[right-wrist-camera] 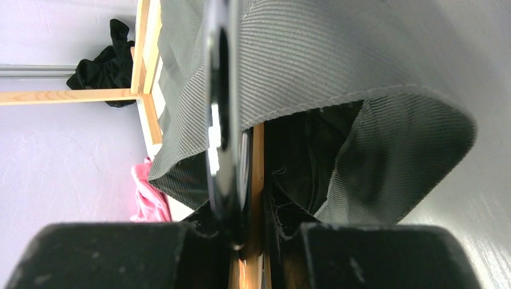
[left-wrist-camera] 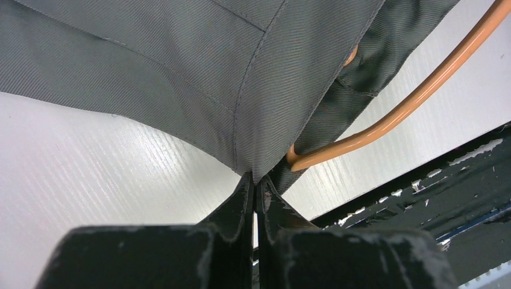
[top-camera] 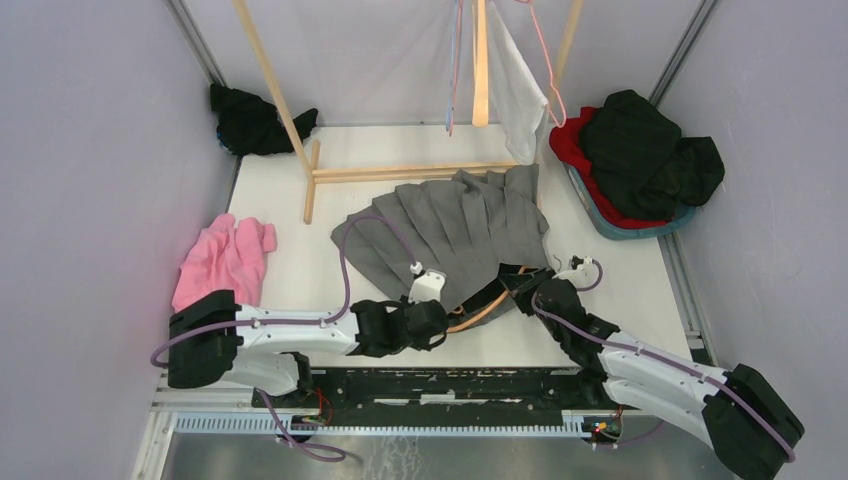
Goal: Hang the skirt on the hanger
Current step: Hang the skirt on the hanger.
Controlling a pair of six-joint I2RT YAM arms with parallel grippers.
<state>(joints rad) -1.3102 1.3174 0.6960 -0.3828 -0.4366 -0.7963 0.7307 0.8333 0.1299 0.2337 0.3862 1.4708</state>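
The grey pleated skirt (top-camera: 450, 225) lies spread on the white table, its near edge lifted between both arms. An orange hanger (top-camera: 478, 312) lies under that edge. My left gripper (top-camera: 443, 318) is shut on a corner of the skirt's waistband; in the left wrist view the jaws (left-wrist-camera: 258, 183) pinch the grey cloth (left-wrist-camera: 181, 72), and the hanger's curved orange wire (left-wrist-camera: 410, 102) runs beside it. My right gripper (top-camera: 522, 283) is shut on the hanger's orange bar (right-wrist-camera: 258, 162) inside the skirt's opening (right-wrist-camera: 361, 72), with grey cloth draped around the fingers.
A wooden rack (top-camera: 400, 172) stands at the back with a white cloth (top-camera: 518, 90) on a pink hanger. A pink garment (top-camera: 225, 258) lies at the left, a black one (top-camera: 252, 122) at the back left. A basket (top-camera: 640, 225) of red and black clothes stands at the right.
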